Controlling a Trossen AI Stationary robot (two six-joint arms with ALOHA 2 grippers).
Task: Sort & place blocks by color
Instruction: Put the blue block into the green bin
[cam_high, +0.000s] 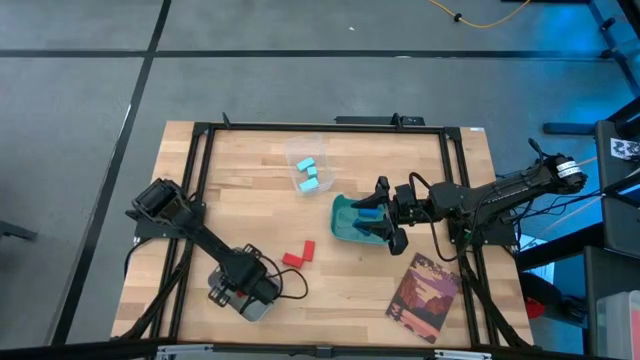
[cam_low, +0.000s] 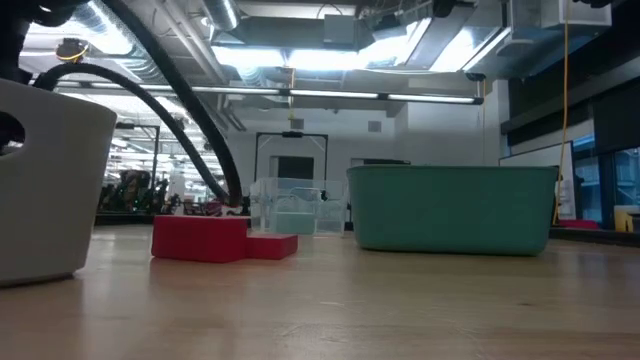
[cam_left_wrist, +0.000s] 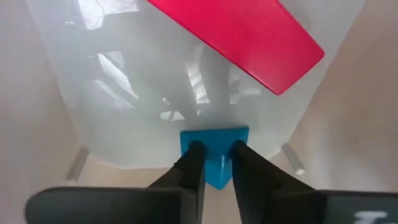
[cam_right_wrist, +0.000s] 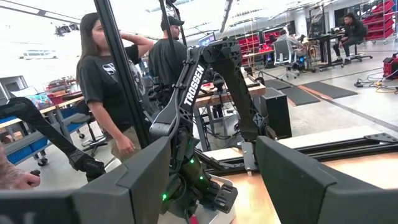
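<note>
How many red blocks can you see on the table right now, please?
2 red blocks on the bare wood between the arms: one beside the left claw, the other touching it. A third red piece shows in the left wrist view; more may be hidden.

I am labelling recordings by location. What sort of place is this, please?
Probably a robotics lab or workshop. Ceiling pipes and strip lights hang exposed, people stand among workbenches, and a second robot arm is bolted to the wooden table.
</note>
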